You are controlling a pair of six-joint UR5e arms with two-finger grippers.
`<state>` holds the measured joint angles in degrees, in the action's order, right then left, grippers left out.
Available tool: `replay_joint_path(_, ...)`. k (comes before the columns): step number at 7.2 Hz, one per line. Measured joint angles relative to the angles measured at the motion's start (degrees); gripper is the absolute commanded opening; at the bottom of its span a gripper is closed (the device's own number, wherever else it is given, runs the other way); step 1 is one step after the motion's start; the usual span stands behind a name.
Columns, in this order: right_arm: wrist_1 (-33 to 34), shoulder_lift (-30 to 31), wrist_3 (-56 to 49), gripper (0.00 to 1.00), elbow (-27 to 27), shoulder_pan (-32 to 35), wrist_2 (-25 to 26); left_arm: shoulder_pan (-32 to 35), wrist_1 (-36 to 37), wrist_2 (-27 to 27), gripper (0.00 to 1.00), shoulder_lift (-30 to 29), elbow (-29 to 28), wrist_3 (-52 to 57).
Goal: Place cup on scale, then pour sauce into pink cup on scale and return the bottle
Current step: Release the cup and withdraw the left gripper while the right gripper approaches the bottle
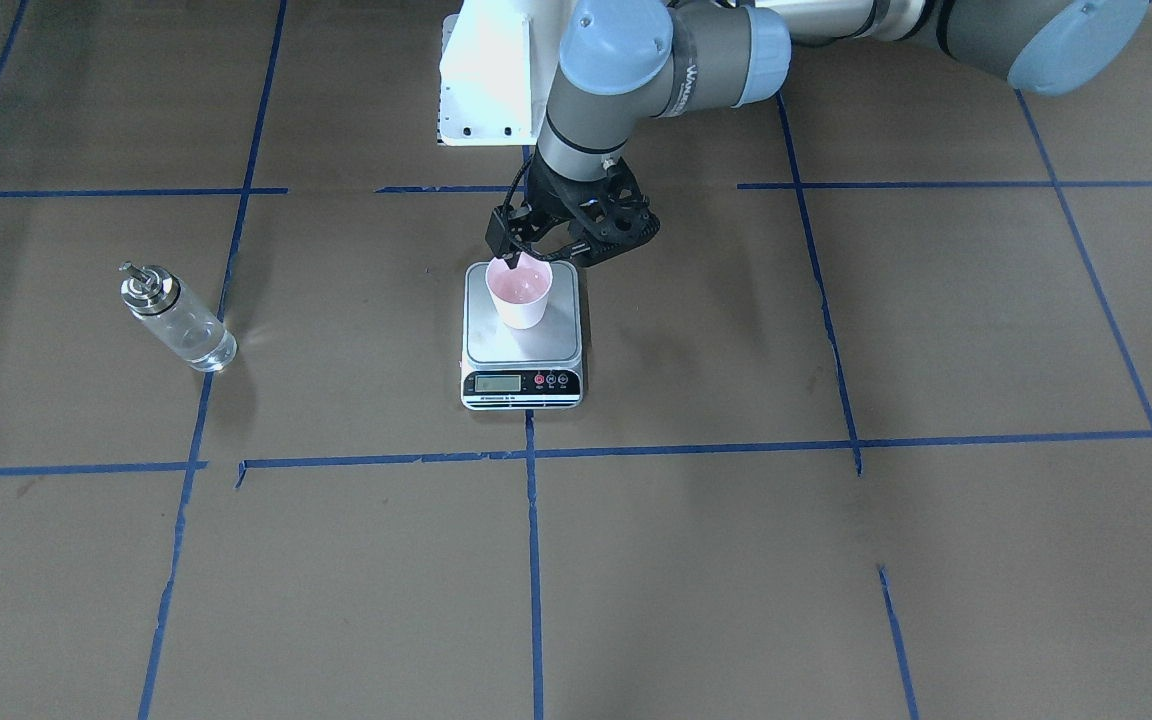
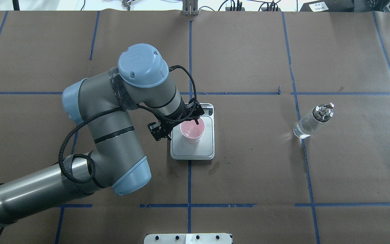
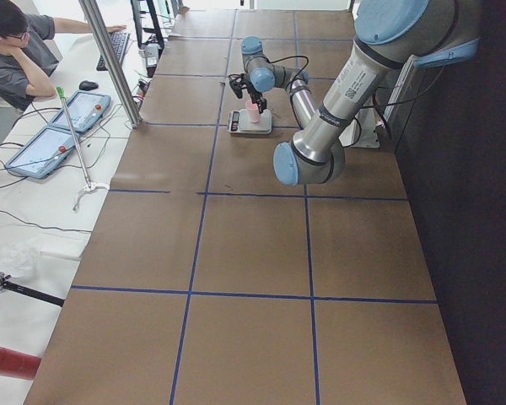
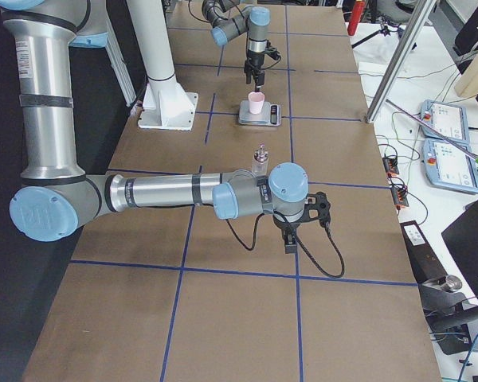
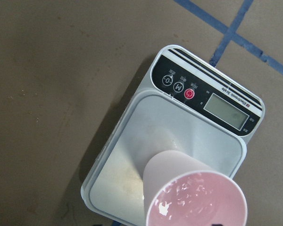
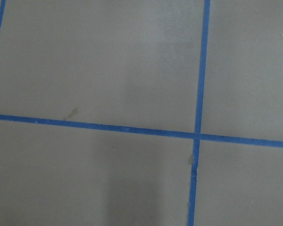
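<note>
Reading "M" on the scale, we saw the left gripper opening at the cup's front-view 12-o'clock rim; right gripper indeterminate.

cup on scale | left pincer at cup rim | bottle well apart — robot's right

The cup, pale outside and pink inside, stood upright about the middle of the scale's brushed-steel platform. The scale lay flat near the bench's centre, its LCD and round buttons on the side away from the robot. The bottle, clear glass with a silver cap and spout, stood well apart toward the robot's right, its colourless sauce barely visible.
</note>
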<state>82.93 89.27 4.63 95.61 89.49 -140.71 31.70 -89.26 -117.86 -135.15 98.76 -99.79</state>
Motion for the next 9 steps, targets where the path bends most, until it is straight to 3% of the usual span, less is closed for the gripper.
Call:
replay_joint_path(2, 0.1, 5.6, 1.9, 1.0, 7.7, 0.0, -0.5, 1.2, 5.9, -0.1, 1.0, 1.6, 8.2, 2.6)
replay_joint_path(5, 1.0, 15.4, 22.9, 1.0, 29.4, -7.2, 0.1, 7.4, 11.6, -0.3, 1.0, 7.8, 16.8, 13.9)
replay_joint_path(6, 0.9, 16.1, 33.6, 1.0, 35.3, -14.0, 4.0, 9.4, 11.8, -0.3, 1.0, 9.6, 18.1, 16.8)
replay_joint_path(7, 0.4, 16.2, 46.0, 1.0, 40.8, -24.3, 12.5, 11.2, 12.0, -0.3, 1.0, 10.8, 19.1, 19.1)
replay_joint_path(9, -4.1, 16.2, 66.0, 1.0, 45.6, -44.7, 31.7, 14.0, 13.0, -1.9, 1.0, 12.4, 20.8, 23.3)
